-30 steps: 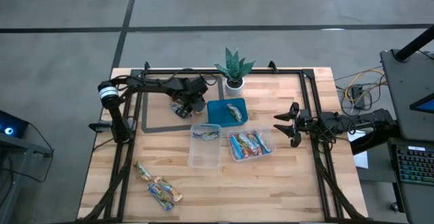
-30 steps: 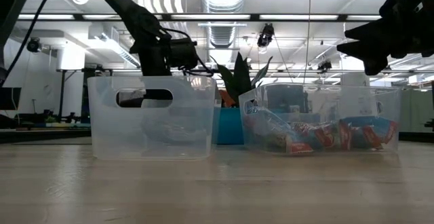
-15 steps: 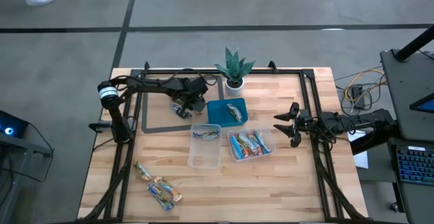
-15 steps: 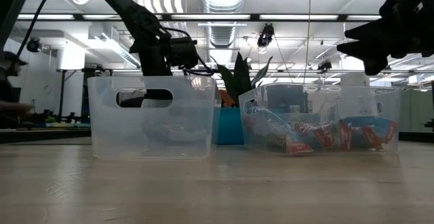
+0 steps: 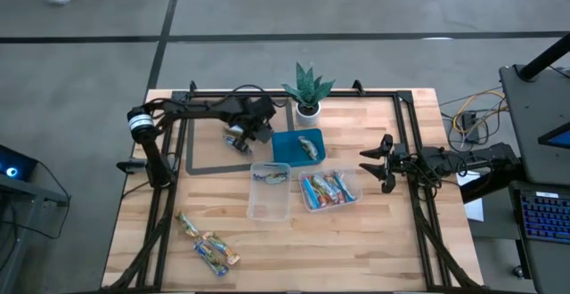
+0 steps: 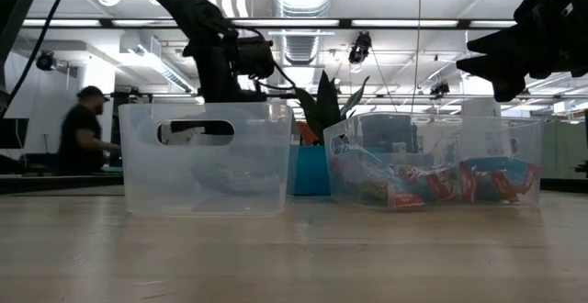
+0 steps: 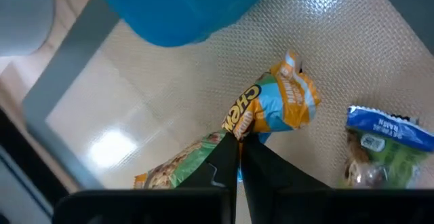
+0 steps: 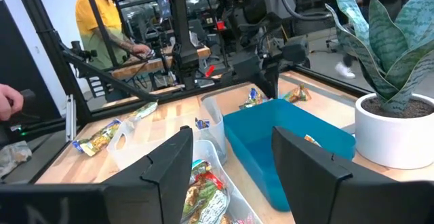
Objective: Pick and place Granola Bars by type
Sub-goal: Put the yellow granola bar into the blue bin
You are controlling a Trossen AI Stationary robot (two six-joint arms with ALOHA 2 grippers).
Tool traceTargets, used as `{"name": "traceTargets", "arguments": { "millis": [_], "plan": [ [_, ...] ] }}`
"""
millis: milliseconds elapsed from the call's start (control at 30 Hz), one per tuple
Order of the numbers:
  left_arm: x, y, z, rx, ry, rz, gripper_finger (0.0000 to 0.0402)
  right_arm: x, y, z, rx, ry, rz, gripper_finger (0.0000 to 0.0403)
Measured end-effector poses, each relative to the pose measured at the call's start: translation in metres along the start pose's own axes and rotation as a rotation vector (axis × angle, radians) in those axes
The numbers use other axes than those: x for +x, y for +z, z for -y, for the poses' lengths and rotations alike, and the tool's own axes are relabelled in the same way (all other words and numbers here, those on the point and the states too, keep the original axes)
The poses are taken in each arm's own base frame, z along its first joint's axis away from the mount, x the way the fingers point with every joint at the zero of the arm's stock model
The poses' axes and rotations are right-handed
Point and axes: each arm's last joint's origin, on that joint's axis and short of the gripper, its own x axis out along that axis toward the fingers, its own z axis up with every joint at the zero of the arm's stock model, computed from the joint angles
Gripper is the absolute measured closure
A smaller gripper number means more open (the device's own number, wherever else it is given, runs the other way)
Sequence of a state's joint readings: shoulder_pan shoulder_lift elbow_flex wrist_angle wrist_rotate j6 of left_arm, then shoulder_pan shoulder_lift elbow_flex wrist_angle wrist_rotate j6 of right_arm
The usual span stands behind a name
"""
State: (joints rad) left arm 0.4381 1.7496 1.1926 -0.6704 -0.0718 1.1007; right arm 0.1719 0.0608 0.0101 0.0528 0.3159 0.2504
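Pinching a shiny orange-and-blue granola bar (image 7: 274,108) beside the teal rectangular tray (image 5: 287,147), left jaws stay shut on its wrapper; right jaws (image 5: 385,164) hang open.

Wood table (image 5: 374,240): two clear tubs (image 5: 270,200), teal tray (image 5: 287,144), potted plant (image 5: 307,89), loose granola bars (image 5: 207,243).

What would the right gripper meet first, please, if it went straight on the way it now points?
Probably the left arm, if anything: the open right gripper points across the table, high enough to pass above the clear tub of granola bars.
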Motion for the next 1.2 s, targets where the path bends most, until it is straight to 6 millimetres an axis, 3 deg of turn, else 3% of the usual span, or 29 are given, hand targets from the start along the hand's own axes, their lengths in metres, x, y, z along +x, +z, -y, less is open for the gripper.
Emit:
{"name": "traceTargets", "arguments": {
  "millis": [400,633,900,1200],
  "plan": [
    [-0.055,0.01,-0.024,-0.007,0.01,-0.06,0.0401,0.0,0.0,0.0,0.0,0.0,0.0,0.0213],
    [-0.089,0.029,-0.028,0.087,0.09,-0.074,0.0401,0.0,0.0,0.0,0.0,0.0,0.0,0.0213],
    [-0.102,0.052,-0.023,0.174,0.129,-0.028,0.0401,0.0,0.0,0.0,0.0,0.0,0.0,0.0213],
    [-0.087,0.083,-0.012,0.182,0.161,0.031,0.0401,0.0,0.0,0.0,0.0,0.001,0.0,0.0213]
  ]
}}
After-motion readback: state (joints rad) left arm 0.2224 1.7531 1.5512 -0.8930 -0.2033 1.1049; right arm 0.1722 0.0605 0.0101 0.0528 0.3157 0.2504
